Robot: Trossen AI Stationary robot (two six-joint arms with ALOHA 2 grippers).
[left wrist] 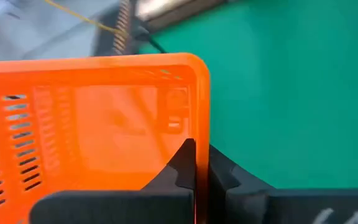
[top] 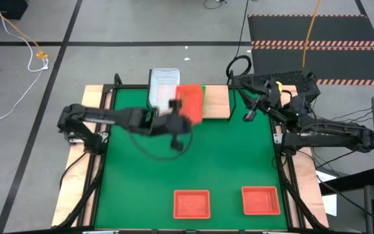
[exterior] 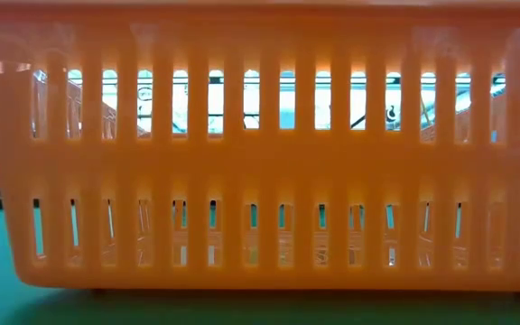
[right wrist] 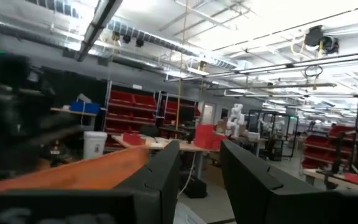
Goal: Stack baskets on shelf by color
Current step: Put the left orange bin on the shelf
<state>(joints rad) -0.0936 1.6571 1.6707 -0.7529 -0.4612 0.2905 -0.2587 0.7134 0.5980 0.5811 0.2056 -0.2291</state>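
Held basket (top: 189,103) in the left tool (left wrist: 196,163): red-orange, slotted walls, plain floor. Left tool's fingers (left wrist: 180,167) black. Beyond it: clear translucent basket (top: 162,85), sliver of bright green (top: 204,88) beside it, shelf board (top: 218,101) light brown on black frame. By the mat's near edge: two more red-orange baskets (top: 192,203) (top: 260,199). Bench mat (top: 239,156) solid green, light wood edging. Right tool (right wrist: 199,163) black. Floor grey.

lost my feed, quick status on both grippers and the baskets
Left gripper shut on red-orange basket, held near the shelf. Right gripper waits at right, holding nothing. Clear basket on shelf; two red-orange baskets still on mat.
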